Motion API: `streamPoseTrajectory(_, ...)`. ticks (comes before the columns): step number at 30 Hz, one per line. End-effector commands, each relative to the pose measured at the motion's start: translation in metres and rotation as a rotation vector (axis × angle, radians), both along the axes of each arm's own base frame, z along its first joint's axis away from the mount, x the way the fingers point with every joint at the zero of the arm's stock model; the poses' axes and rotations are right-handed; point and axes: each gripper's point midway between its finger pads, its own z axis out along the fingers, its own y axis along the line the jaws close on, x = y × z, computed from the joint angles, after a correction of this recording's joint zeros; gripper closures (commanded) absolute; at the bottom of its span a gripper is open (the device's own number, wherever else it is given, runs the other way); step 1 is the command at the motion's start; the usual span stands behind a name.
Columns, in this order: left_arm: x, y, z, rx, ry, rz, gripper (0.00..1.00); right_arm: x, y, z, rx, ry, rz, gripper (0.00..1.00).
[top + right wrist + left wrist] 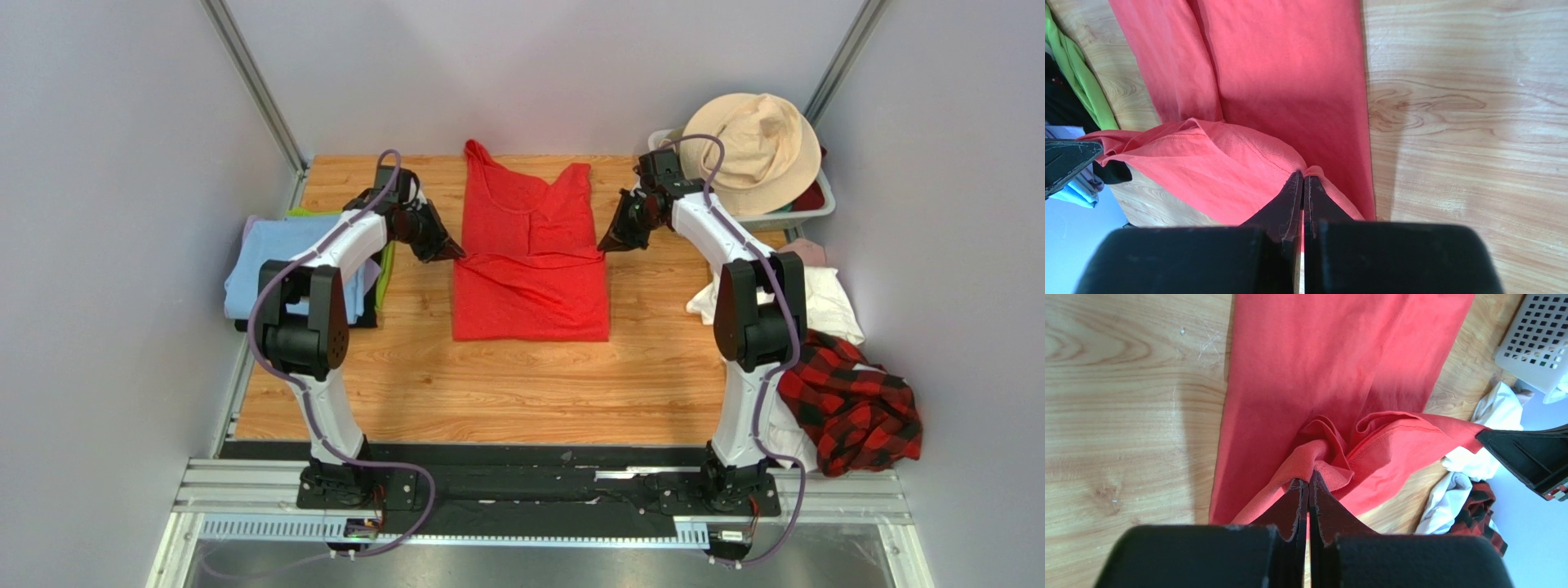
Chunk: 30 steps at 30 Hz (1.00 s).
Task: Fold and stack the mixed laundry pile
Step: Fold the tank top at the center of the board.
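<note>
The red T-shirt (pixel 530 263) lies spread in the middle of the wooden counter (pixel 515 380), with its neck toward the far edge and its lower part flat on the wood. The left claw (pixel 451 251) is at the left side edge of the shirt. In the left wrist view its two fingers are pressed together, with a bunch of red cloth pinched between the tips. The right claw (pixel 610 243) is at the opposite side edge, and it is closed in the same way on a fold of the red cloth. Between the two claws the cloth rises a little from the counter in a soft ridge, while the rest of the shirt stays flat.

Some of the other garments are on the right side of the counter, beside the right arm. The white cloths (pixel 832 300) lie crumpled there. The plaid shirt (pixel 859 410), red and black, is at the near right corner and touches them. A small pink piece (pixel 803 251) shows just behind the white cloths.

In the far right corner stands a white basket (pixel 819 202) with a beige hat (pixel 751 147) on top. On the left side a light blue cloth (pixel 264 263) lies over a green cloth (pixel 386 272).
</note>
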Motion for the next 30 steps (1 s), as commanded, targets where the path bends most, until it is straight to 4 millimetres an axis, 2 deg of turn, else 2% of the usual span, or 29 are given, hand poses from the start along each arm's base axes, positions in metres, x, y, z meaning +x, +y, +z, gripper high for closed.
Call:
streamPoseTrajectory(1,0.019,0.001,0.014,-0.006,-0.05,-0.02,1.0,0.022,-0.003,0.013,0.014,-0.053,0.003,1.0)
streamPoseTrajectory(3,0.022,0.0,0.009,-0.014,-0.036,-0.026,1.0,0.025,-0.004,0.013,0.015,-0.049,0.001,1.0)
streamPoseTrajectory(8,0.037,-0.003,0.011,-0.02,-0.046,-0.028,1.0,0.031,-0.004,0.006,0.012,-0.041,-0.007,1.0)
streamPoseTrajectory(9,0.038,-0.002,0.003,-0.019,-0.025,-0.027,1.0,0.032,-0.006,0.004,0.011,-0.039,-0.008,1.0)
streamPoseTrajectory(10,0.042,-0.003,0.004,-0.023,-0.03,-0.029,1.0,0.034,-0.005,0.004,0.012,-0.042,-0.012,1.0)
streamPoseTrajectory(12,0.047,-0.004,-0.003,-0.025,-0.016,-0.028,0.96,0.04,-0.005,-0.003,0.016,-0.034,-0.018,1.0)
streamPoseTrajectory(13,0.049,-0.003,-0.007,-0.022,-0.012,-0.025,0.9,0.044,-0.005,-0.005,0.023,-0.04,-0.019,0.98)
streamPoseTrajectory(14,0.055,-0.001,-0.008,-0.015,-0.025,-0.02,0.75,0.048,-0.001,-0.004,0.031,-0.049,-0.015,0.8)
streamPoseTrajectory(16,0.066,0.0,-0.014,-0.001,-0.058,-0.021,0.57,0.058,-0.001,-0.009,0.038,-0.063,-0.024,0.55)
streamPoseTrajectory(17,0.072,0.0,-0.014,0.0,-0.085,-0.025,0.3,0.063,-0.002,-0.006,0.032,-0.076,-0.035,0.34)
streamPoseTrajectory(18,0.078,0.001,-0.014,0.007,-0.097,-0.036,0.23,0.064,-0.002,-0.004,0.029,-0.084,-0.035,0.28)
streamPoseTrajectory(20,0.074,0.004,-0.01,0.017,-0.081,-0.048,0.1,0.064,-0.009,0.003,0.006,-0.104,-0.054,0.1)
streamPoseTrajectory(21,0.068,0.008,-0.011,0.037,-0.085,-0.052,0.09,0.059,-0.011,0.001,-0.005,-0.111,-0.053,0.11)
streamPoseTrajectory(22,0.065,0.013,-0.008,0.064,-0.097,-0.038,0.08,0.056,-0.017,0.017,-0.02,-0.152,-0.068,0.11)
streamPoseTrajectory(23,0.061,0.016,0.012,0.075,-0.143,-0.031,0.07,0.05,-0.019,0.021,-0.033,-0.165,-0.07,0.11)
streamPoseTrajectory(24,0.046,0.02,0.003,0.094,-0.117,-0.031,0.07,0.039,-0.023,0.012,-0.045,-0.158,-0.07,0.11)
streamPoseTrajectory(25,0.038,0.023,0.006,0.101,-0.121,-0.024,0.07,0.03,-0.026,0.032,-0.041,-0.204,-0.075,0.15)
streamPoseTrajectory(26,0.031,0.021,0.026,0.087,-0.177,-0.025,0.07,0.022,-0.026,0.033,-0.036,-0.206,-0.073,0.18)
streamPoseTrajectory(27,0.011,0.022,0.009,0.081,-0.128,-0.026,0.07,0.006,-0.028,0.017,-0.038,-0.168,-0.067,0.21)
streamPoseTrajectory(28,0.001,0.022,0.006,0.08,-0.118,-0.028,0.08,-0.004,-0.027,0.029,-0.025,-0.19,-0.059,0.29)
streamPoseTrajectory(29,-0.008,0.023,0.016,0.078,-0.14,-0.03,0.09,-0.014,-0.024,0.025,-0.025,-0.179,-0.046,0.34)
streamPoseTrajectory(30,-0.027,0.023,-0.001,0.085,-0.098,-0.042,0.11,-0.024,-0.025,0.021,-0.031,-0.167,-0.04,0.36)
